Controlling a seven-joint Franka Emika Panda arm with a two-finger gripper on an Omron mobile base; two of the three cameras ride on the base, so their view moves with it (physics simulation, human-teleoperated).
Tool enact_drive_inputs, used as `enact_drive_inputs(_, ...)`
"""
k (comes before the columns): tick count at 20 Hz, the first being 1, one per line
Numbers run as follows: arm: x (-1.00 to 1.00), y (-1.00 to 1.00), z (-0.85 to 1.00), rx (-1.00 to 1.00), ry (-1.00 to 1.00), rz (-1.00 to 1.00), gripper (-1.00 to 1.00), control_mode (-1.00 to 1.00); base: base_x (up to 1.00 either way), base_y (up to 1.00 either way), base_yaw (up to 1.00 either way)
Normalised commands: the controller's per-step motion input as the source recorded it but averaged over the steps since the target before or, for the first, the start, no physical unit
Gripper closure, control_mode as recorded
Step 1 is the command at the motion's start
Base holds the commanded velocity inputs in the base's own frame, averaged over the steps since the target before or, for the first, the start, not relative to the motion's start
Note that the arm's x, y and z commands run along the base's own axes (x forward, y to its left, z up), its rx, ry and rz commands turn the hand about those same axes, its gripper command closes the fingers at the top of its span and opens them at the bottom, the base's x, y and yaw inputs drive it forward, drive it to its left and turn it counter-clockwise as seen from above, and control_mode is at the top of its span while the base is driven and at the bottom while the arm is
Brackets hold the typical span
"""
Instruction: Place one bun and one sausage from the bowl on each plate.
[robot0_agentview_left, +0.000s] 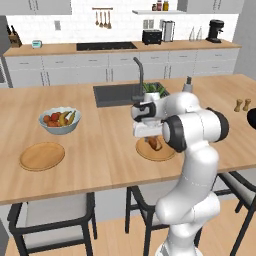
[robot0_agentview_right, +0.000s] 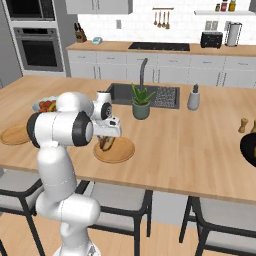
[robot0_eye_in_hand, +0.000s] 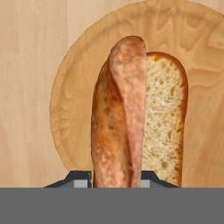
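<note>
Gripping the sausage, the hand hovers over the plate.

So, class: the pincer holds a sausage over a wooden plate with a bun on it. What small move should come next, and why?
Probably lower slightly and open. The pincer is shut on the sausage, directly above the bun on the near plate.

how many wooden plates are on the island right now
2: one plate near the counter's front edge by the fruit bowl, bare; the other plate under the gripper, with a bun on it.
</note>
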Motion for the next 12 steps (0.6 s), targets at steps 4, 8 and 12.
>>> enact_drive_inputs(4,0.01,0.02,-0.43,0.08,0.01,-0.06,1.0,-1.0,0.0,0.0,0.0)
enact_drive_inputs(8,0.0,0.0,-0.37,0.05,-0.03,-0.04,1.0,-1.0,0.0,0.0,0.0)
enact_drive_inputs(12,-0.01,0.0,-0.37,0.04,0.0,-0.03,1.0,-1.0,0.0,0.0,0.0)
